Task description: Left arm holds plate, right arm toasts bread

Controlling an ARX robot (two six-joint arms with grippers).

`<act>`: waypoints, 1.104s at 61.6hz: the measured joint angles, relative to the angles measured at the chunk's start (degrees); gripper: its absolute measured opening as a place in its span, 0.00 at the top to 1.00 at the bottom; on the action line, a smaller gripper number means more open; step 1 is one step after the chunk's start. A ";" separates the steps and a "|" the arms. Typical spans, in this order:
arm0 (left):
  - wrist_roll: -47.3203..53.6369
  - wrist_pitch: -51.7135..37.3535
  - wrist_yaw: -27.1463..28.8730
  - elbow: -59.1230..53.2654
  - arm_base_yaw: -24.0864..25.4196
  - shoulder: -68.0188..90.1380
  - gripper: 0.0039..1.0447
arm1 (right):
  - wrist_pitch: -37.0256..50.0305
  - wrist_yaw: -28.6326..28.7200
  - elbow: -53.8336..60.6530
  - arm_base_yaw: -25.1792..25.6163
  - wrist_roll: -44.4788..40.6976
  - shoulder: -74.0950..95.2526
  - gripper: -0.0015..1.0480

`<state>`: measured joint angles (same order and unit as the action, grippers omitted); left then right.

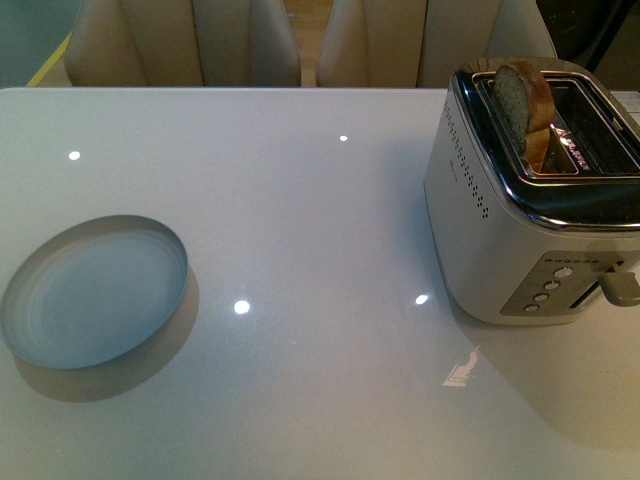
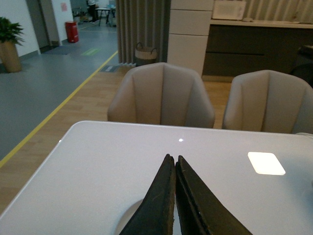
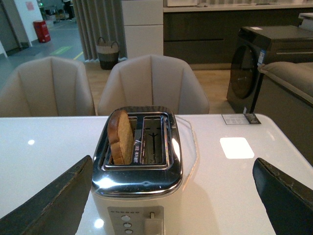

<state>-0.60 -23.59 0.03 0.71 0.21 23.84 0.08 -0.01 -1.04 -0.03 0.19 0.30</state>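
Nearest, the left claw [image 2: 174,205] has its black jaws pressed together on nothing above the plate [image 1: 95,292] on the white table [image 1: 300,220], the right claw [image 3: 171,205] gapes wide before the toaster [image 3: 139,161], the bread [image 1: 524,100] upright in its slot, chairs [image 2: 161,95] beyond.

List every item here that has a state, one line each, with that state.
Plate: empty, flat on the table, nothing touching it.
Bread: upright in one toaster slot, top sticking out.
Toaster: second slot empty; lever up on the front.
Left gripper: shut, empty, above the plate's edge.
Right gripper: open wide, empty, facing the toaster.
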 joint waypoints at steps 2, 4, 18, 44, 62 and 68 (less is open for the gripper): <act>0.02 0.87 -0.02 0.00 -0.04 -1.11 0.97 | 0.00 0.00 0.00 0.00 0.00 -0.02 0.09; 0.02 1.88 -0.02 0.00 -0.07 -2.12 0.97 | 0.00 0.00 0.00 0.00 0.00 -0.02 0.09; 0.02 7.85 -0.02 0.00 -0.07 -8.17 0.97 | 0.00 0.00 0.00 0.00 0.00 -0.02 0.09; 0.02 22.82 -0.02 0.02 -0.07 -21.59 0.97 | 0.00 0.00 0.00 0.00 0.00 -0.02 0.09; 0.02 23.50 -0.02 0.02 -0.07 -23.47 0.97 | 0.00 0.00 0.00 0.00 0.00 -0.02 0.09; 0.02 23.50 -0.02 0.02 -0.07 -23.47 0.97 | 0.00 0.00 0.00 0.00 0.00 -0.02 0.09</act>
<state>-0.58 -0.10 0.01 0.73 0.14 0.36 0.08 -0.01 -1.04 -0.03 0.19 0.27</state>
